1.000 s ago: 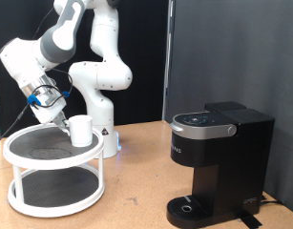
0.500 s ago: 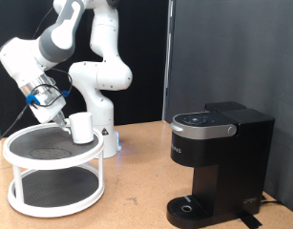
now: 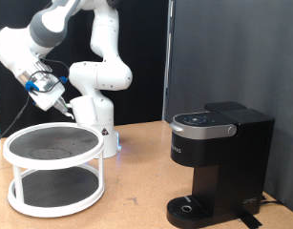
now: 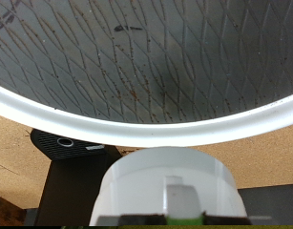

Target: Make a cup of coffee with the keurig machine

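My gripper point(image 3: 62, 103) hangs above the far edge of the round two-tier stand point(image 3: 12, 156), at the exterior view's left. It is shut on the small white cup point(image 4: 170, 186), which fills the near middle of the wrist view. In the exterior view the cup is hard to tell from the white arm base behind it. The black keurig machine point(image 3: 218, 157) stands at the exterior view's right with its lid down. It also shows in the wrist view point(image 4: 79, 181), beyond the stand's rim point(image 4: 136, 129).
The stand has a dark mesh top point(image 3: 51, 145) and a lower shelf point(image 3: 51, 191). The arm's white base point(image 3: 103, 134) stands behind it. The keurig's drip tray point(image 3: 189, 205) sits low at its front. Bare wooden table point(image 3: 136, 186) lies between stand and machine.
My gripper has risen and lifted the cup off the stand's top shelf, where it stood a second ago. The keurig has not moved.
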Robot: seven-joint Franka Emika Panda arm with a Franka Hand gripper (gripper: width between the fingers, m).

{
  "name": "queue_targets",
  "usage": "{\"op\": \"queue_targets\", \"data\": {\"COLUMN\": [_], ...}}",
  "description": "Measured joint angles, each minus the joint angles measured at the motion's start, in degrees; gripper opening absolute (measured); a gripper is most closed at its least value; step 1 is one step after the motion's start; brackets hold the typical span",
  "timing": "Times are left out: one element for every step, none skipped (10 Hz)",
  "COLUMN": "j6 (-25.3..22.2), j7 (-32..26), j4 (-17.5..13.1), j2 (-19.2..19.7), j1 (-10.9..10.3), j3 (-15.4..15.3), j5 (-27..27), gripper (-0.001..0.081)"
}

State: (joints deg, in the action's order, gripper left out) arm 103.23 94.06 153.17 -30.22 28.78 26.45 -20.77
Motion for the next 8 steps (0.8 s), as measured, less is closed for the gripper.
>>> {"op": "queue_targets", "data": {"j6": [0.5,1.2,2.9,5.6,8.0,10.3,12.3,13.5], "j7": [0.0,0.9,3.2,6.3,9.4,12.4,14.9,17.0], "j4": [0.2,0.6,1.1,1.8,2.3,2.5,2.6,2.5], "j2": [0.0,0.0,0.0,0.0,0.1,0.2,0.5,0.9], "j1": [0.0,-0.1,-0.4,-1.1,-1.9,-2.7,-3.6,-4.6], "j3": [0.0,-0.3,-1.4,-3.5,-5.8,-8.0,-10.1,-11.9], "j5": [-0.2,-1.5,-3.9,-6.4,-8.5,-10.1,-11.5,-12.4], "gripper": [0.0007,0.0007,0.0007,0.0007,0.0007,0.0007,0.0007,0.0007]}}
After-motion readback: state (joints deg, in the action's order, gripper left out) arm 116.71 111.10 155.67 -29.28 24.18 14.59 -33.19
